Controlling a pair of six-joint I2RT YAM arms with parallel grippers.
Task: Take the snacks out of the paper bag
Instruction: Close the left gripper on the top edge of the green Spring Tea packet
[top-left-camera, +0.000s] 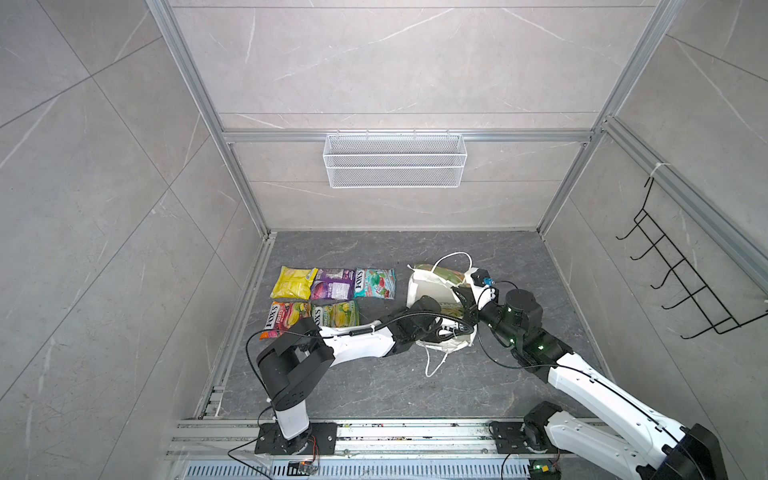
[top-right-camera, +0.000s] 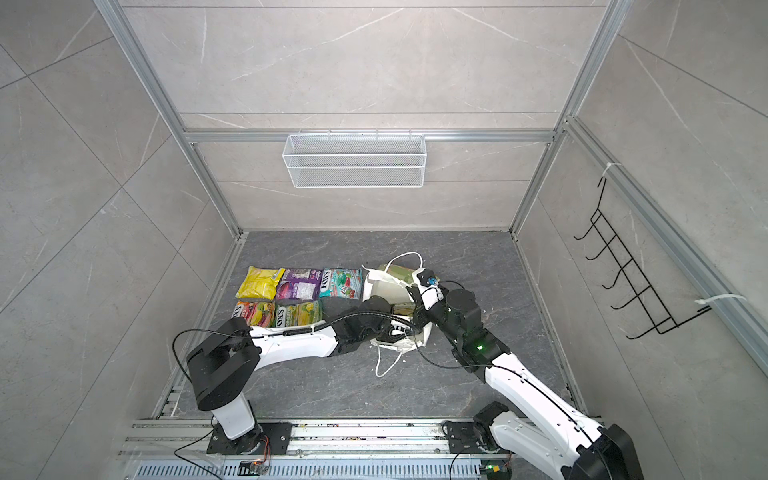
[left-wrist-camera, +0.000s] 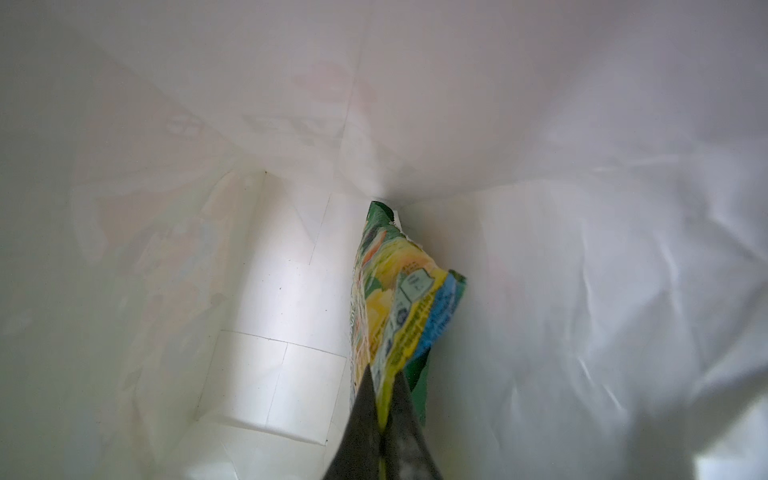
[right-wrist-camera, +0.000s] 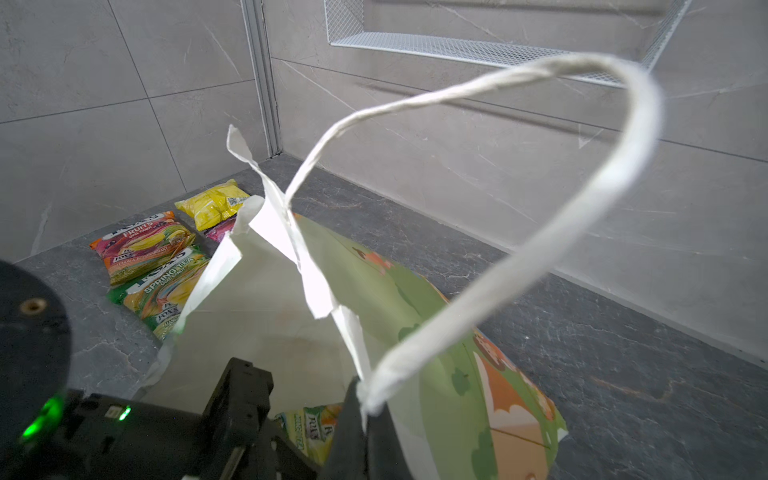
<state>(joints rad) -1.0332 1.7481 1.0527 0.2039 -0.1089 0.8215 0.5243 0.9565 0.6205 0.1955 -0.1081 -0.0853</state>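
Note:
The paper bag (top-left-camera: 428, 286) (top-right-camera: 380, 284) lies with its mouth held up, and its pale green flowered front (right-wrist-camera: 419, 299) shows in the right wrist view. My right gripper (right-wrist-camera: 366, 395) is shut on the bag's rim where the white cord handle (right-wrist-camera: 540, 249) joins it. My left arm reaches into the bag, so its fingers are hidden in both top views. Inside the bag's white walls (left-wrist-camera: 270, 299), my left gripper (left-wrist-camera: 384, 372) is shut on the edge of a green-yellow snack (left-wrist-camera: 399, 299) (right-wrist-camera: 309, 432). Several snacks lie on the floor left of the bag: yellow (top-left-camera: 293, 283), purple (top-left-camera: 333, 284), teal-red (top-left-camera: 375, 283), orange-red (top-left-camera: 286, 318), green-yellow (top-left-camera: 338, 313).
A white wire mesh basket (top-left-camera: 395, 160) hangs on the back wall. A black hook rack (top-left-camera: 685, 282) is mounted on the right wall. The bag's other cord handle (top-left-camera: 436, 361) trails on the dark floor near my left forearm. Aluminium frame posts stand at the corners.

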